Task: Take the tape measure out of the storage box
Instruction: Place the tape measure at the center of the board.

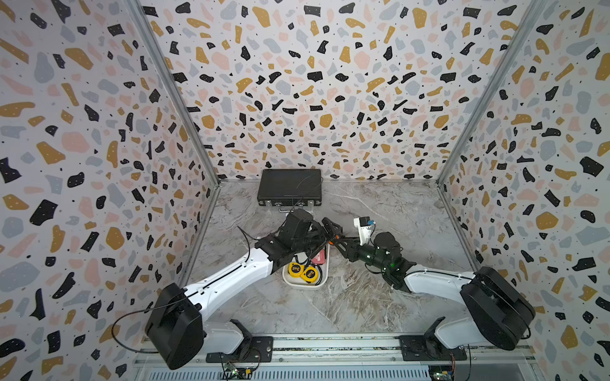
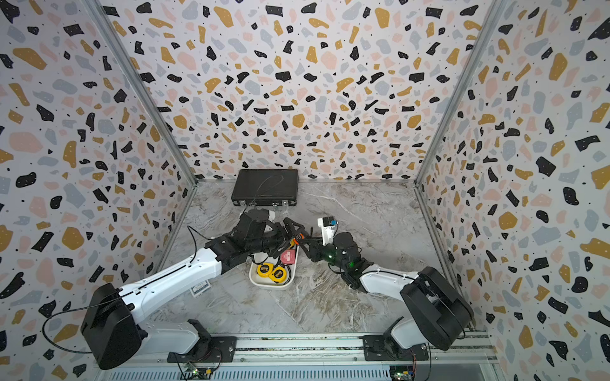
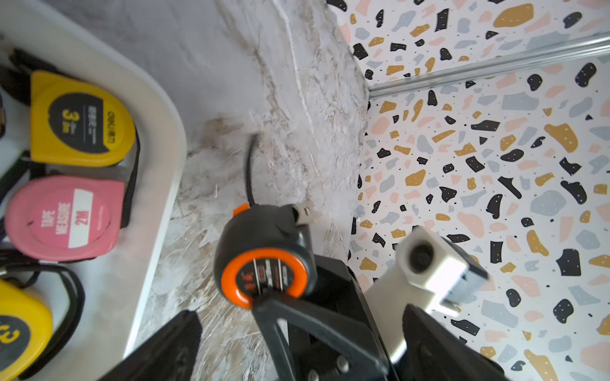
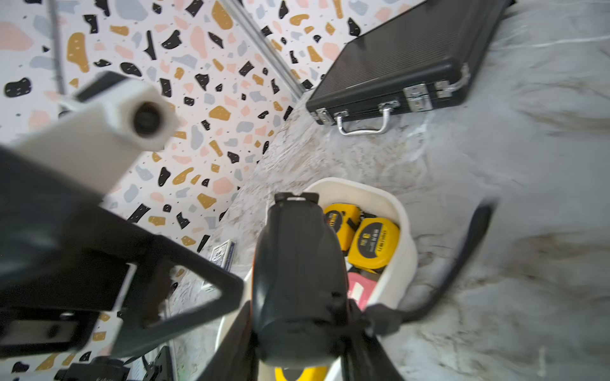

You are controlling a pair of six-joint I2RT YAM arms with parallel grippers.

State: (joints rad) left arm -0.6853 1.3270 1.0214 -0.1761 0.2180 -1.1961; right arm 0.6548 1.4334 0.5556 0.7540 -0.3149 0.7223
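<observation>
A black tape measure with an orange ring hangs just above the table, past the rim of the white storage box. My right gripper is shut on this tape measure, its jaws pressed on both sides. My left gripper is open, its jaws wide on either side and touching nothing. In both top views the two grippers meet at the box's far end. Four yellow tape measures and a pink one lie in the box.
A closed black briefcase with a metal handle lies at the back wall. A small printed card lies on the marble table under my left arm. Patterned walls close in the left, right and back sides.
</observation>
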